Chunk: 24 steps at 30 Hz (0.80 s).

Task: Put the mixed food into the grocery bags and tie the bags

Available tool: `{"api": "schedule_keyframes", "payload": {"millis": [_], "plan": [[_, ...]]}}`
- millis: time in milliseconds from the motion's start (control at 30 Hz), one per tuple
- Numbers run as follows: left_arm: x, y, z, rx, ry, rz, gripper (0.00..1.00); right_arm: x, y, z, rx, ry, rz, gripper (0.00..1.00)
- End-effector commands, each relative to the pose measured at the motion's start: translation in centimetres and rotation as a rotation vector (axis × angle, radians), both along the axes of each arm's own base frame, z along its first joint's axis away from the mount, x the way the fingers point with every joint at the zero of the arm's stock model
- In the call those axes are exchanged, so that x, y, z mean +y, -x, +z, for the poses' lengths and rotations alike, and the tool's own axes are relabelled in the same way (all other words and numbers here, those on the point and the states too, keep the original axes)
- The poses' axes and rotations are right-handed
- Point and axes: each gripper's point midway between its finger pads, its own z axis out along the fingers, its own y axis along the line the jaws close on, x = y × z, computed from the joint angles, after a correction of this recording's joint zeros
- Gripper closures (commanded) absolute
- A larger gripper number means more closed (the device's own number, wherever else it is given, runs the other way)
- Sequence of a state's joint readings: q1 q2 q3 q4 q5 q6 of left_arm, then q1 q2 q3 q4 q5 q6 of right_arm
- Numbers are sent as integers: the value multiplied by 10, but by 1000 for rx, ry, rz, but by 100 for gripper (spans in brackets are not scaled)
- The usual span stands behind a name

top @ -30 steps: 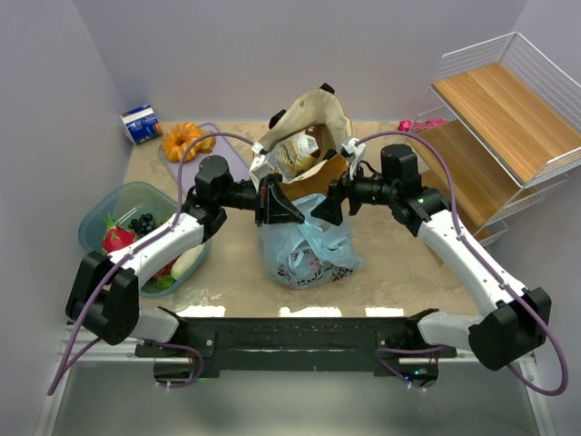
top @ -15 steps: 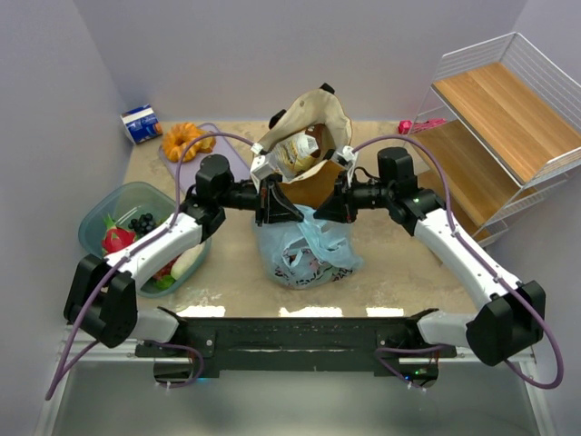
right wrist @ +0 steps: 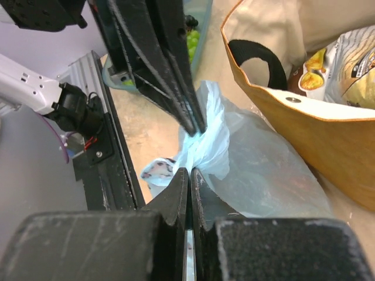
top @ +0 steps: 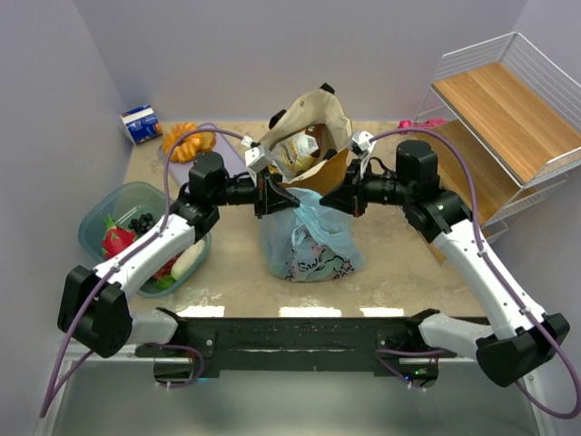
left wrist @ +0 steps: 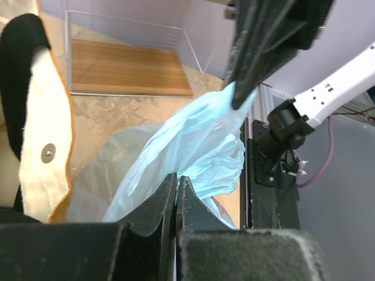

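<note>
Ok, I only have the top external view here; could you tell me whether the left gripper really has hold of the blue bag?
Observer: Yes. In the left wrist view the left gripper is shut on a stretched strip of the light-blue bag.
Operator: Thank you. And the right one, please?
Observer: The right wrist view shows the right gripper shut on the same bag, with the left gripper pinching it just above.
Operator: Can you see a knot there?
Observer: In the right wrist view the plastic is gathered into a crumpled bunch where the two grippers meet. I cannot tell whether it is knotted.
</note>
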<state>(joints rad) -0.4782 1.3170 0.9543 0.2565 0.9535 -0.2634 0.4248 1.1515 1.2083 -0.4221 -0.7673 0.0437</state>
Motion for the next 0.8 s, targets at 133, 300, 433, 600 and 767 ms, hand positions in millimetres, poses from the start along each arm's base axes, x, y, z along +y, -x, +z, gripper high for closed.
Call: {"api": "schedule_keyframes", "payload": {"millis": [133,300,433,600,767], "plan": [[7,-17,33,-100,31,115,100,15,17,-1,19,88,-57,100],[18,-15,43,-195,17,164,100,14,16,-6,25,94,-87,100],[22,-8,50,-274,31,162,100,16,18,0,27,72,-80,100],[17,-2,47,-304,30,92,90,21,19,-7,65,78,-52,100],[13,-3,33,-303,-1,48,74,23,19,-5,74,62,-54,100]]}}
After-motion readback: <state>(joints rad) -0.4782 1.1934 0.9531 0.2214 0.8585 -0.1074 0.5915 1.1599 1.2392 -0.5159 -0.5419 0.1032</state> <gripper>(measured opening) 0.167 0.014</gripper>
